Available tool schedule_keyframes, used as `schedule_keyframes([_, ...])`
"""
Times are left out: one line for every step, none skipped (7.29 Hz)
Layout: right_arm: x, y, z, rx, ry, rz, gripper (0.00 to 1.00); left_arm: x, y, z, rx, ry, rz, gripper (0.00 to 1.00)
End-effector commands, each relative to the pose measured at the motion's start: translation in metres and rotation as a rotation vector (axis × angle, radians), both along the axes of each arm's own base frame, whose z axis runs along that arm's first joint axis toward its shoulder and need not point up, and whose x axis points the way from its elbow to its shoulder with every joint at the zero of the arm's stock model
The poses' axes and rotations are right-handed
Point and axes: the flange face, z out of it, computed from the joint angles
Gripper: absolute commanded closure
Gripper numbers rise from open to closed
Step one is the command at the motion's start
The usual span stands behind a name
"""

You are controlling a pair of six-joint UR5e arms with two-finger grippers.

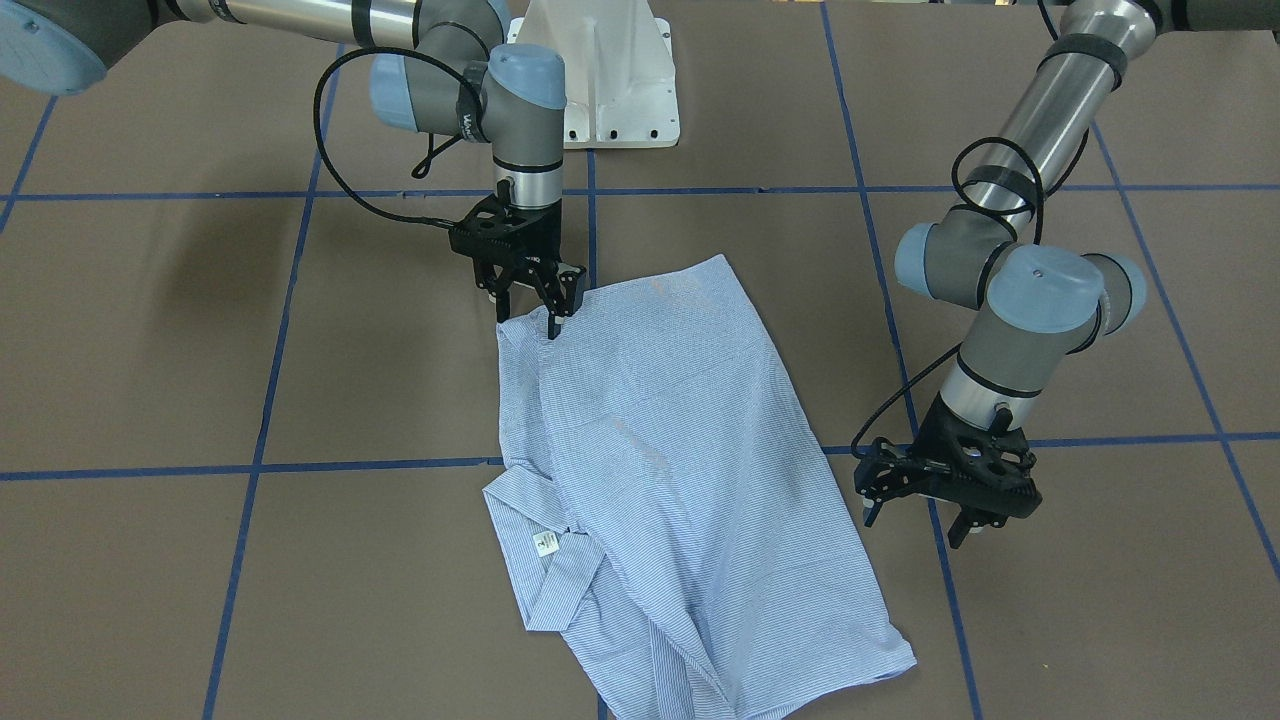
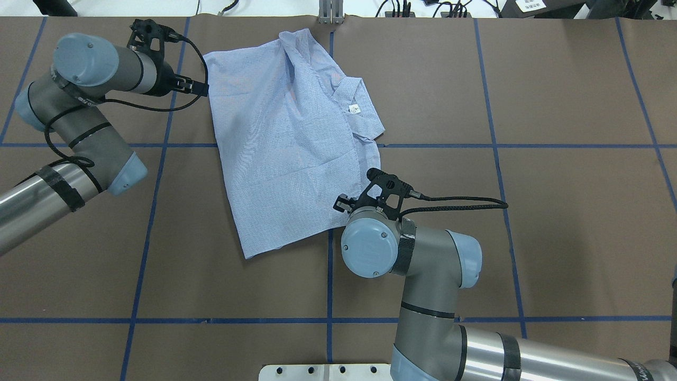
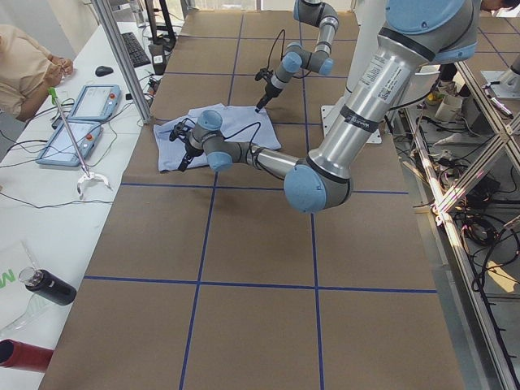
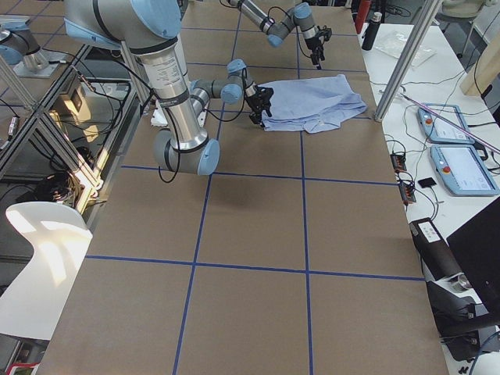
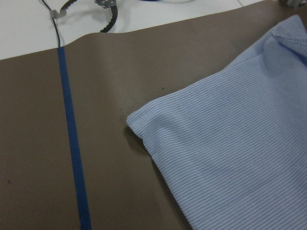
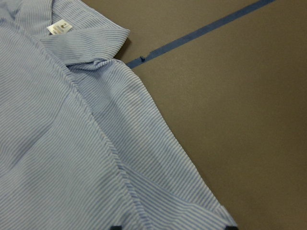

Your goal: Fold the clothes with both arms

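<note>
On the table [image 2: 529, 211], the shirt [image 2: 280, 148] runs near-to-far, collar [image 2: 354, 100] farthest.

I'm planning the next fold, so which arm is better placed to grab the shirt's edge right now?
Probably right: the right tool is open, fingertips down over a hem corner of the shirt. The left tool, also open, sits beside the shirt, off the fabric.

Brown table [image 2: 529, 222], blue tape lines [image 2: 529, 146]
</note>
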Motion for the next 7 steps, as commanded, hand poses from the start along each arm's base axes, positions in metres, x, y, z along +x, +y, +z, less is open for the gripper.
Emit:
schedule_keyframes([-0.008, -0.003, -0.004, -0.003, 0.003, 0.003, 0.39, 0.000, 0.000, 0.000, 0.000, 0.000, 0.000, 0.00])
schedule_keyframes([-0.009, -0.002, -0.013, -0.002, -0.011, 0.007, 0.61, 0.000, 0.000, 0.000, 0.001, -0.001, 0.001, 0.00])
schedule_keyframes([-0.010, -0.002, -0.016, -0.002, -0.018, 0.007, 1.00, 0.000, 0.000, -0.001, 0.002, 0.000, 0.001, 0.00])
schedule_keyframes([-0.009, -0.003, -0.019, 0.000, -0.022, 0.008, 1.00, 0.000, 0.000, -0.001, 0.002, 0.000, 0.001, 0.00])
schedule_keyframes([-0.008, -0.003, -0.021, 0.002, -0.026, 0.008, 1.00, 0.000, 0.000, -0.001, 0.001, 0.001, 0.000, 0.00])
schedule_keyframes([-0.004, -0.002, -0.025, 0.006, -0.036, 0.006, 1.00, -0.001, 0.001, -0.004, 0.005, 0.005, 0.001, 0.00])
schedule_keyframes([0.011, 0.002, -0.036, 0.015, -0.067, 0.008, 1.00, -0.003, 0.009, -0.025, 0.033, 0.036, 0.010, 0.00])
